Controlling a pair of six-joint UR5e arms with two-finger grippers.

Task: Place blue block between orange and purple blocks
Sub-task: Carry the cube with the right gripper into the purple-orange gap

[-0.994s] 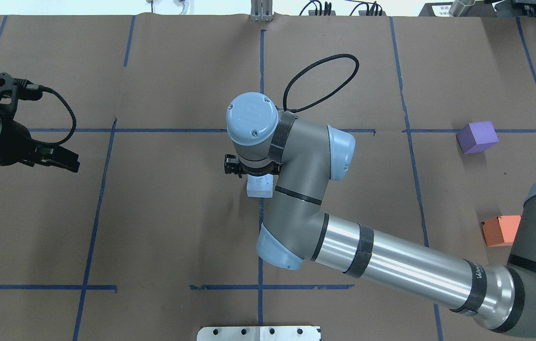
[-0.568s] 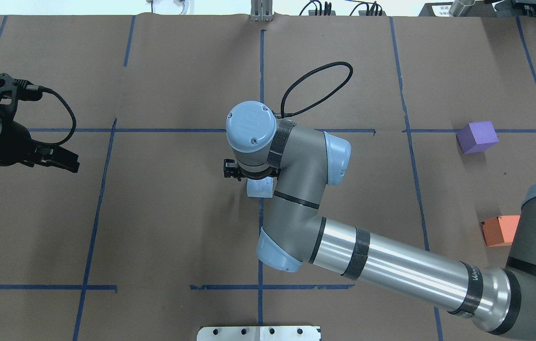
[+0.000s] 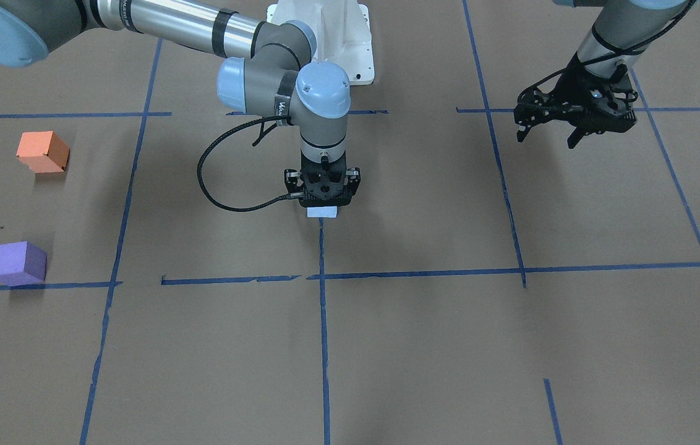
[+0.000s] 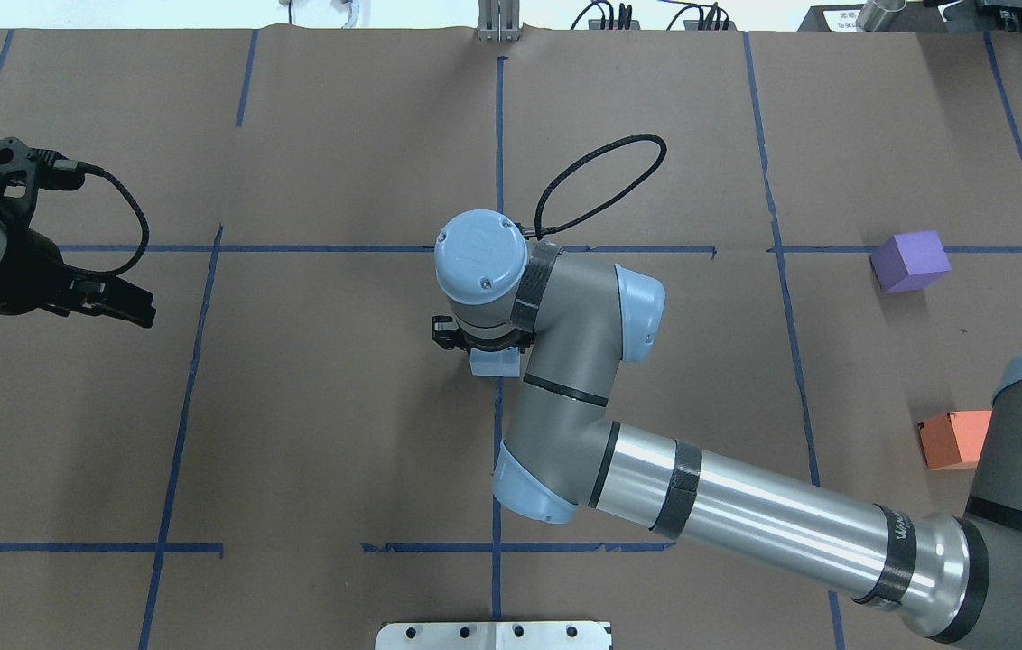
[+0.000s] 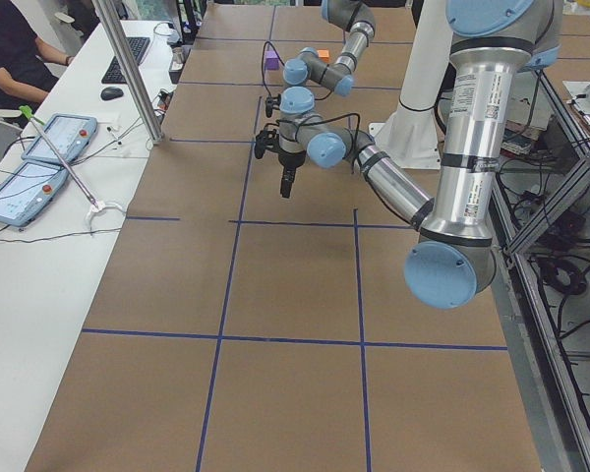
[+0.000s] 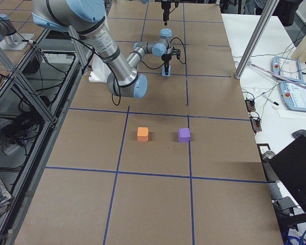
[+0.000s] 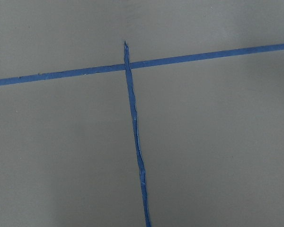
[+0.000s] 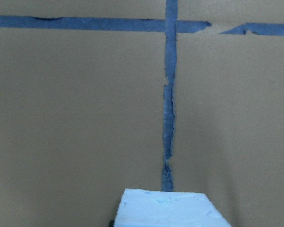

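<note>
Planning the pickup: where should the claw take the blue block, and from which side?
Pinch two opposite side faces of the blue block, coming straight down from above. It lies flat, its upright sides parallel and nothing beside it; the right claw hangs right over it.

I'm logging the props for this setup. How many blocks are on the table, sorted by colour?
blue block: 1
orange block: 1
purple block: 1
Total: 3
</note>
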